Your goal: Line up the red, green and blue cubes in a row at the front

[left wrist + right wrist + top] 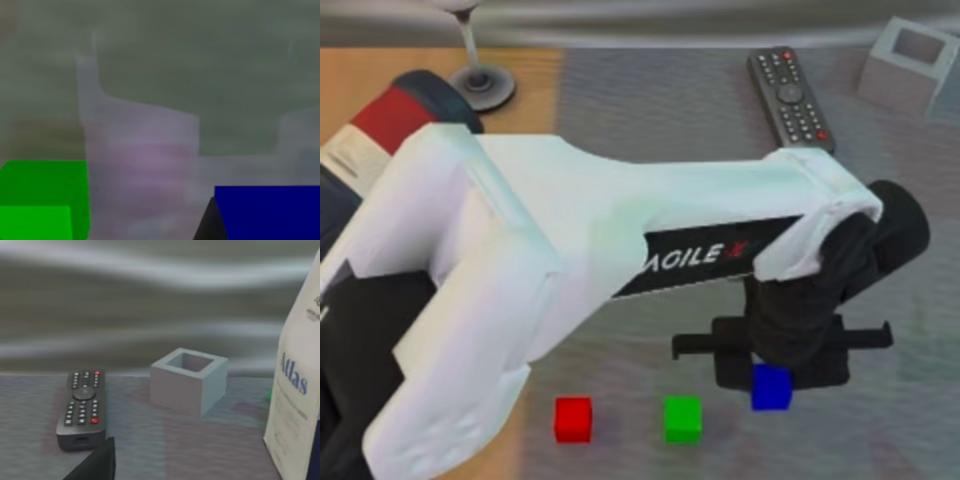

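Note:
The red cube (573, 419) and the green cube (683, 419) sit apart in a row near the table's front edge. The blue cube (771, 387) is to the right of the green one and slightly farther back, under my left gripper (771, 380), which is not shut on it. In the left wrist view a dark fingertip (211, 222) shows beside the blue cube (267, 212), and the green cube (42, 197) lies off to one side. My right arm is outside the top view; only a dark part of my right gripper (140, 471) shows in its wrist view.
A black remote (790, 95) and a grey hollow block (910, 65) lie at the back right. A wine glass (480, 80) stands at the back left, near a red and dark object (390, 115). A white Atlas bag (300, 390) stands close to the right wrist camera.

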Available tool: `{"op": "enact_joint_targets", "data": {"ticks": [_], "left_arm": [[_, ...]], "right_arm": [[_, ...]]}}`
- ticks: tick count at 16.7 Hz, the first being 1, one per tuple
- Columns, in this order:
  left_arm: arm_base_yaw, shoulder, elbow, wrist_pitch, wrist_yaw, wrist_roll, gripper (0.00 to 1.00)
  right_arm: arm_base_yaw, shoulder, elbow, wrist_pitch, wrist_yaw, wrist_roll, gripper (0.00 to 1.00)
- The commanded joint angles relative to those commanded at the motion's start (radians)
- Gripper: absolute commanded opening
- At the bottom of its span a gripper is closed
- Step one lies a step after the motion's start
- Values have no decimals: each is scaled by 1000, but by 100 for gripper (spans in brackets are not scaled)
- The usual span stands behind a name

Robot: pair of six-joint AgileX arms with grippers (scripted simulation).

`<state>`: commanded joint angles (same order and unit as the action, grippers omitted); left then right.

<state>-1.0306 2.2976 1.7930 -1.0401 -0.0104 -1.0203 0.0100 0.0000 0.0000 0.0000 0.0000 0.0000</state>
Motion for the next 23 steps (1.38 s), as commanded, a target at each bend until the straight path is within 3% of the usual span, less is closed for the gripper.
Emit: {"op": "enact_joint_targets", "data": {"ticks": [6, 19, 23], "left_arm": [[-3, 16, -42, 50, -1, -1, 0], [-3, 16, -42, 50, -1, -1, 98], [-3, 16, -42, 50, -1, -1, 100]], "right_arm": [[0, 0, 0, 0, 0, 0, 100], [0, 0, 0, 0, 0, 0, 100], [0, 0, 0, 0, 0, 0, 100]]}}
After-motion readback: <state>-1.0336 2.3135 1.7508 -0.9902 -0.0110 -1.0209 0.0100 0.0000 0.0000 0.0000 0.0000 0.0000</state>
